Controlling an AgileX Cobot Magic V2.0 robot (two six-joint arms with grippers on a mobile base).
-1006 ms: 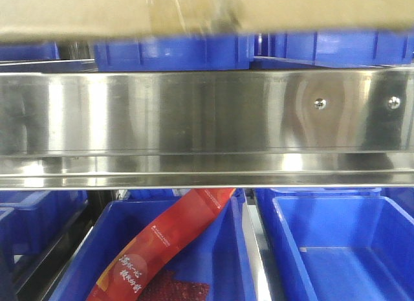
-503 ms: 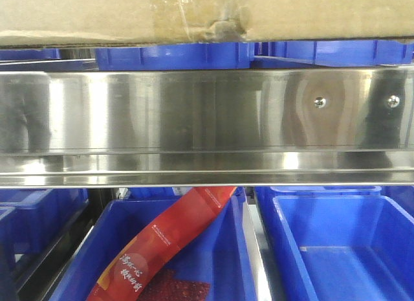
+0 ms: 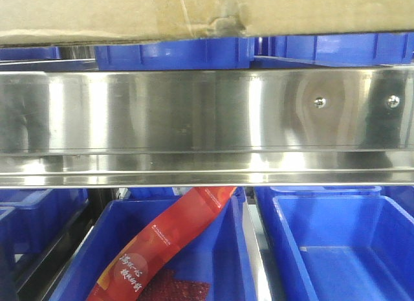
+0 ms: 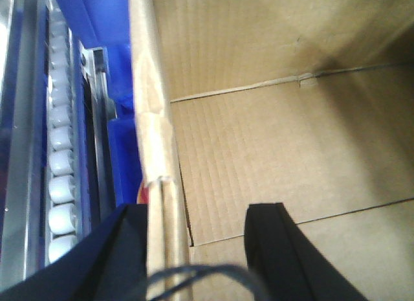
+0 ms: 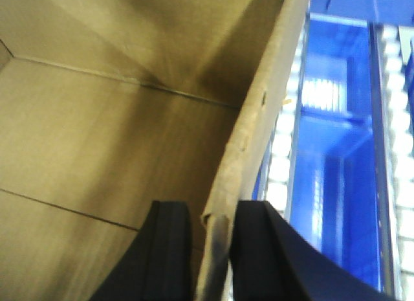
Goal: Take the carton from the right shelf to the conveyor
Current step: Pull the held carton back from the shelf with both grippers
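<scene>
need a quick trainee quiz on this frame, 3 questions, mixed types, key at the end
1. True or false: the left gripper and the right gripper each have one finger inside the carton and one finger outside its wall.
2. In the front view, what lies in the lower left blue bin? A) a red packet B) a roll of tape C) a bottle
3. Fill in: the steel rail shows ___ screws near its right end.

Key: 1 true; 2 A; 3 two.
</scene>
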